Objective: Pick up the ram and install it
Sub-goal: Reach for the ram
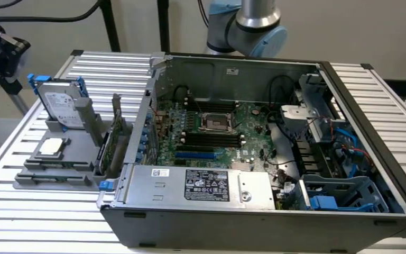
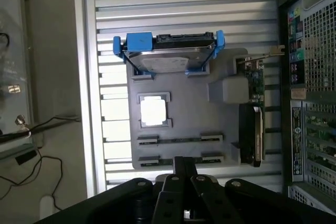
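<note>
Grey holder (image 2: 189, 114) on the bench (image 2: 184, 3) props the ram (image 2: 179, 141) on edge, seemingly for easy gripping, while the pincer (image 2: 184, 162), shut and empty, hangs above that end.

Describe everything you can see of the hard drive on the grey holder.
The hard drive is a silver, metal-looking slab with a white label on its face, clipped into a blue plastic frame. It stands on edge, leaning back, in a slot of the grey holder, on the exterior view's left of the open computer case.
</note>
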### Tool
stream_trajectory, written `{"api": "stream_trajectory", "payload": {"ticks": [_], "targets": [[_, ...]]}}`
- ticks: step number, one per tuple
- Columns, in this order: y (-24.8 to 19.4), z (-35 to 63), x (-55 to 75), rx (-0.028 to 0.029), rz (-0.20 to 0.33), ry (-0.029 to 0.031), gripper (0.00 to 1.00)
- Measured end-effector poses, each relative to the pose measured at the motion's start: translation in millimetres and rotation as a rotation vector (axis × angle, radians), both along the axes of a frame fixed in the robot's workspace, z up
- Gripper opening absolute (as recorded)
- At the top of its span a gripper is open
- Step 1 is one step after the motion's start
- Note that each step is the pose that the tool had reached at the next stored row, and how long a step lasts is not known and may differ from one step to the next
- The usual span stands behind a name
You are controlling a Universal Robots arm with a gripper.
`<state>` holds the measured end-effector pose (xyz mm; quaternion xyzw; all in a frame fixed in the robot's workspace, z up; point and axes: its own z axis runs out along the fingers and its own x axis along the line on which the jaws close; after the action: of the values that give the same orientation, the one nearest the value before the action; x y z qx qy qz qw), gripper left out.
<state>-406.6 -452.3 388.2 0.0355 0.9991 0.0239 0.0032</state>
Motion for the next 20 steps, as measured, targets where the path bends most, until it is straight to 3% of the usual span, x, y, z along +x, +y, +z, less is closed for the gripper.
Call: {"api": "stream_trajectory", "payload": {"ticks": [5,9,16,20], "targets": [[-13.3,-0.6,3.1,-0.0001,0.000,0.0004,0.11],[-20.8,-1.6,10.4,-0.0001,0.000,0.0022,0.11],[-30.2,-8.3,14.3,-0.0028,0.000,0.0035,0.11],[-32.5,-12.1,14.7,-0.0094,0.000,0.0037,0.11]]}}
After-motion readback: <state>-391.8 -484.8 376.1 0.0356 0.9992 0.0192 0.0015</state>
